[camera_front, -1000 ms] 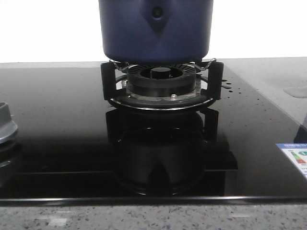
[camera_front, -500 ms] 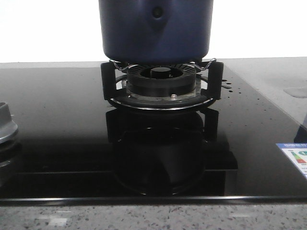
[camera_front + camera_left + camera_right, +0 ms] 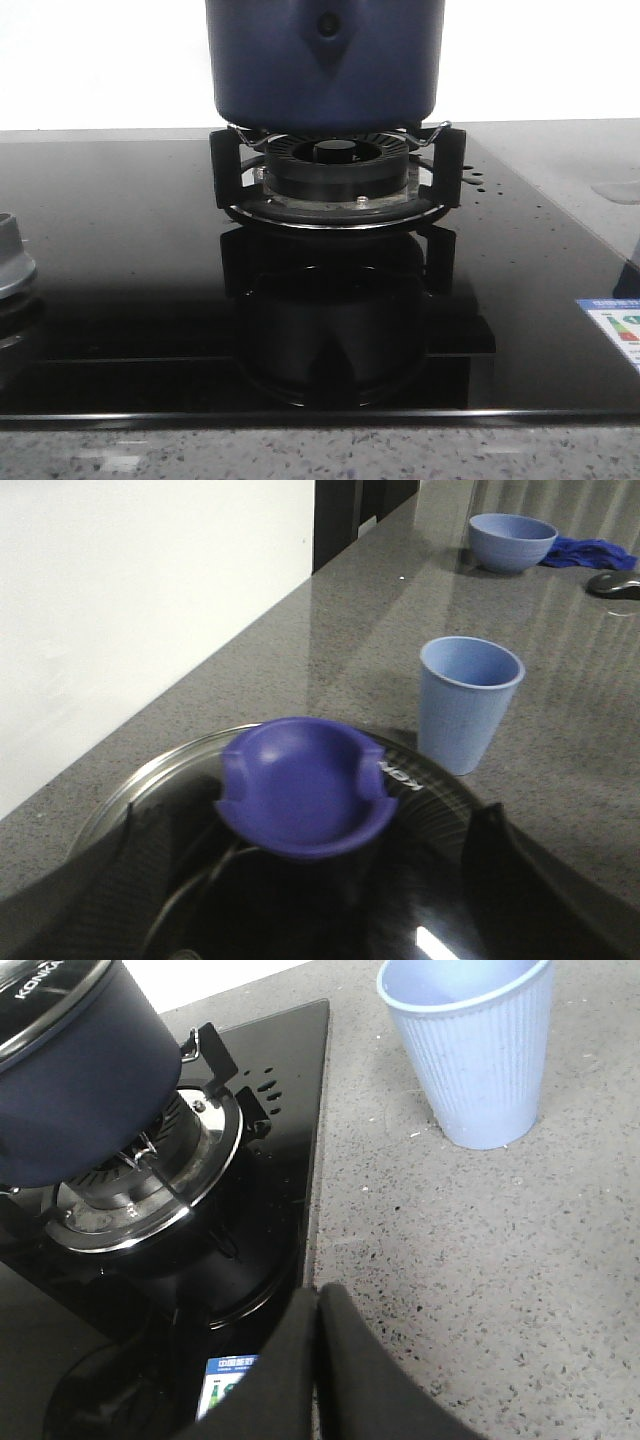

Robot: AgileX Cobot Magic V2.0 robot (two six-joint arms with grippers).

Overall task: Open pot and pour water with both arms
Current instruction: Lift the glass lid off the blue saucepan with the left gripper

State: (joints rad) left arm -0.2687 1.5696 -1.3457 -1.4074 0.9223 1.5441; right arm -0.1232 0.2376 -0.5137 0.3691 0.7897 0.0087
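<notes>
The dark navy pot [image 3: 325, 60] stands on the black burner grate [image 3: 335, 185]; in the front view its top is cut off. It also shows in the right wrist view as the pot [image 3: 75, 1070]. Its glass lid [image 3: 150, 780] lies on it, with a purple knob [image 3: 305, 785] at the centre. My left gripper [image 3: 310, 820] is open just above the lid, one dark finger on each side of the knob and not touching it. My right gripper [image 3: 318, 1295] is shut on nothing, low over the cooktop's right edge. Neither gripper shows in the front view.
A light blue ribbed cup [image 3: 470, 1050] stands on the grey stone counter right of the cooktop, and shows as the cup [image 3: 470, 700] beyond the lid. Farther off are a blue bowl [image 3: 512, 540] and a blue cloth [image 3: 590, 550]. A grey burner cap [image 3: 12, 262] sits at the left. A label [image 3: 615, 330] lies front right.
The pot and burner have not moved. Only the dark reflection in the glass cooktop shifts slightly.
</notes>
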